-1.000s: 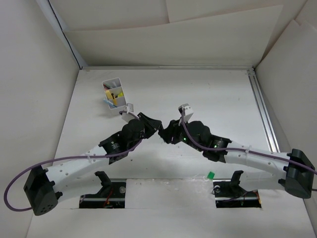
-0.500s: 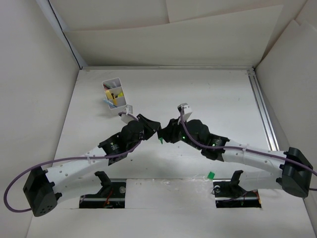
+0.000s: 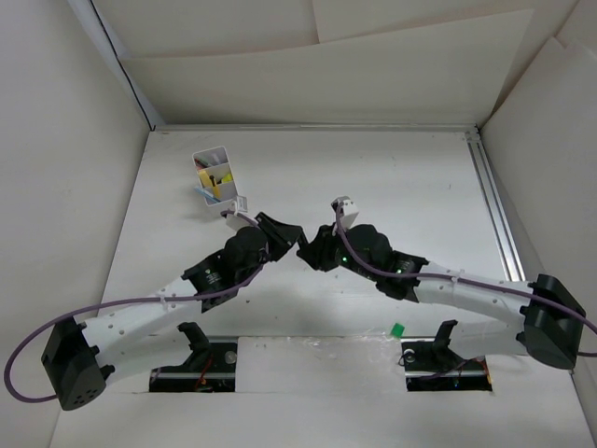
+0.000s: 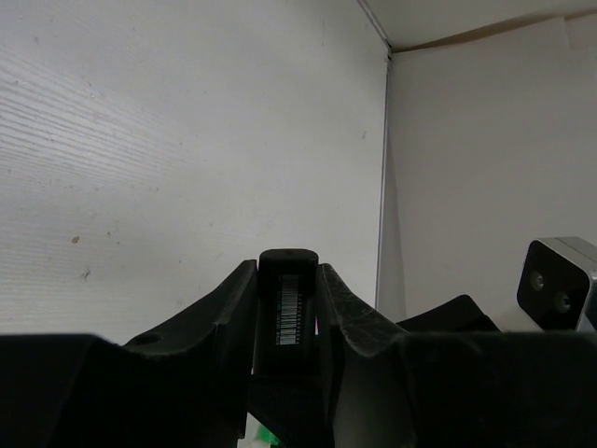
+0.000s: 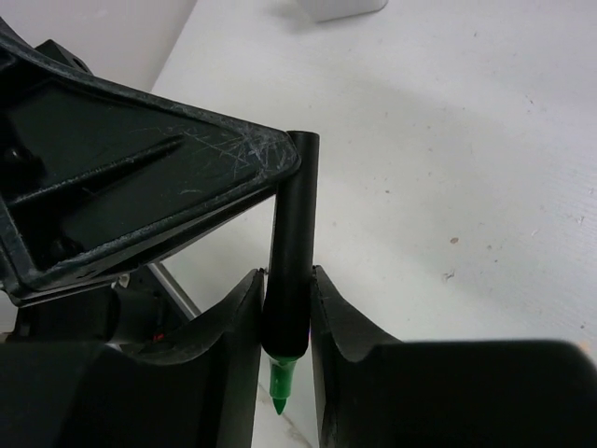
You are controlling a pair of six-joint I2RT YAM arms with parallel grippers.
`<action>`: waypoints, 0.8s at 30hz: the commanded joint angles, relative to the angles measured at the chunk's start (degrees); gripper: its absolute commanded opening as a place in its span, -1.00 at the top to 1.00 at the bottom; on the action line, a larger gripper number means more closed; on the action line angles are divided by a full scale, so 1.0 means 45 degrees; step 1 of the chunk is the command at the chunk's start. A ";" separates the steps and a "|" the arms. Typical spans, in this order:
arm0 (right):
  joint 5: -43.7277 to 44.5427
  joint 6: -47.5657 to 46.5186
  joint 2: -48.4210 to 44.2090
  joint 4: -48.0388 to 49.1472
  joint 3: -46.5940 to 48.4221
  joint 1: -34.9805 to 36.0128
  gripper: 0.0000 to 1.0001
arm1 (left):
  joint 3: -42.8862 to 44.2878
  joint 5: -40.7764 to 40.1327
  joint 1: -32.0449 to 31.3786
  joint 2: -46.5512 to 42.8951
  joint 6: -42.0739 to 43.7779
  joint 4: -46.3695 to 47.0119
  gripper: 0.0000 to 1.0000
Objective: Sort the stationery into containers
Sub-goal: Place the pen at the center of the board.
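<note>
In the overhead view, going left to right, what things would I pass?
Left arm base, white box, left tool, right tool, small green piece, metal rail, right arm base.

The right gripper (image 3: pixel 308 250) and left gripper (image 3: pixel 291 239) have drifted slightly leftward together; the green tip of the marker (image 5: pixel 291 243), showing beneath them half a second ago, is now hidden from above

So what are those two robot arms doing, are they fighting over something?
Not fighting, it looks like a hand-off. Both arms meet in the middle of the table, and the left gripper and the right gripper each pinch the same black green-tipped marker. Both are closed on it. The white box sits toward the back left with some yellow and blue stationery inside.
</note>
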 commanded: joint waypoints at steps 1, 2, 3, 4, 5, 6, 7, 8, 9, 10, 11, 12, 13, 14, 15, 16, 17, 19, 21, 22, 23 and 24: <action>-0.0269 0.0012 -0.0700 0.1192 0.0194 0.0002 0.82 | -0.0048 0.0163 -0.0044 -0.0159 0.0024 0.0311 0.95; -0.0482 0.0012 -0.0894 0.1192 0.0194 -0.0114 0.84 | -0.0048 0.0163 -0.0044 -0.0159 0.0025 0.0311 0.88; -0.0697 0.0012 -0.1070 0.1192 0.0194 -0.0115 0.84 | -0.0048 0.0163 -0.0044 -0.0275 0.0141 0.0311 0.80; -0.1259 0.0012 -0.1072 0.1192 0.0194 -0.0443 0.87 | -0.0048 0.0163 -0.0044 -0.0276 0.0142 0.0311 0.56; -0.1613 0.0186 -0.1072 0.1192 0.0194 -0.0601 0.87 | -0.0319 0.0163 -0.0044 -0.0508 0.0142 0.0485 0.41; -0.2003 0.0187 -0.1207 0.1192 0.0194 -0.0777 0.87 | -0.0476 0.0163 -0.0044 -0.0665 0.0297 0.0680 0.28; -0.2394 0.0362 -0.1208 0.1192 0.0194 -0.0953 0.87 | -0.0652 0.0279 -0.0044 -0.1073 0.0298 0.1107 0.17; -0.3268 0.0537 -0.1208 0.1192 0.0194 -0.1322 0.87 | -0.0847 0.0396 -0.0044 -0.1289 0.0414 0.1382 0.09; -0.3722 0.0539 -0.1208 0.1192 0.0194 -0.1500 0.87 | -0.1293 0.0397 -0.0044 -0.1524 0.0416 0.1713 -0.01; -0.4132 0.0655 -0.1092 0.1192 0.0329 -0.1637 0.87 | -0.1491 0.0591 -0.0044 -0.1913 0.0570 0.1968 -0.05; -0.4910 0.0656 -0.1091 0.1192 0.0330 -0.1793 0.87 | -0.1648 0.0592 -0.0044 -0.2091 0.0572 0.2183 -0.05; -0.5227 0.0656 -0.0975 0.1308 0.0447 -0.2007 0.87 | -0.1766 0.0593 -0.0044 -0.2208 0.0572 0.2186 -0.05; -0.5578 0.0772 -0.0839 0.1309 0.0564 -0.2009 0.87 | -0.1883 0.0593 -0.0044 -0.2345 0.0707 0.2186 -0.05; -0.5930 0.0773 -0.0721 0.1309 0.0565 -0.2164 0.87 | -0.1884 0.0593 -0.0044 -0.2540 0.0708 0.2186 -0.05; -0.6610 0.0889 -0.0585 0.1425 0.0739 -0.2301 0.87 | -0.2000 0.0593 -0.0044 -0.2658 0.0709 0.2321 -0.05; -0.6887 0.0891 -0.0448 0.1542 0.0741 -0.2302 0.87 | -0.2156 0.0593 -0.0044 -0.2775 0.0709 0.2322 -0.05; -0.7470 0.1181 -0.0157 0.1930 0.0857 -0.2302 0.87 | -0.2370 0.0593 -0.0044 -0.3008 0.0709 0.2632 -0.05; -0.8079 0.1455 0.0196 0.2362 0.0858 -0.2438 0.87 | -0.2643 0.0728 -0.0044 -0.3128 0.0709 0.3023 -0.05; -0.8509 0.1787 0.0664 0.2869 0.0858 -0.2439 0.87 | -0.2879 0.0729 -0.0044 -0.3536 0.0591 0.3588 -0.05; -0.8840 0.1963 0.0783 0.3026 0.0858 -0.2439 0.87 | -0.2880 0.0729 -0.0044 -0.3538 0.0591 0.3592 -0.05; -0.8959 0.1965 0.0784 0.3241 0.0858 -0.2439 0.87 | -0.3035 0.0729 -0.0044 -0.3712 0.0591 0.3708 -0.05; -0.9134 0.2236 0.0958 0.3591 0.0858 -0.2439 0.87 | -0.3036 0.0729 -0.0044 -0.3849 0.0591 0.3709 -0.02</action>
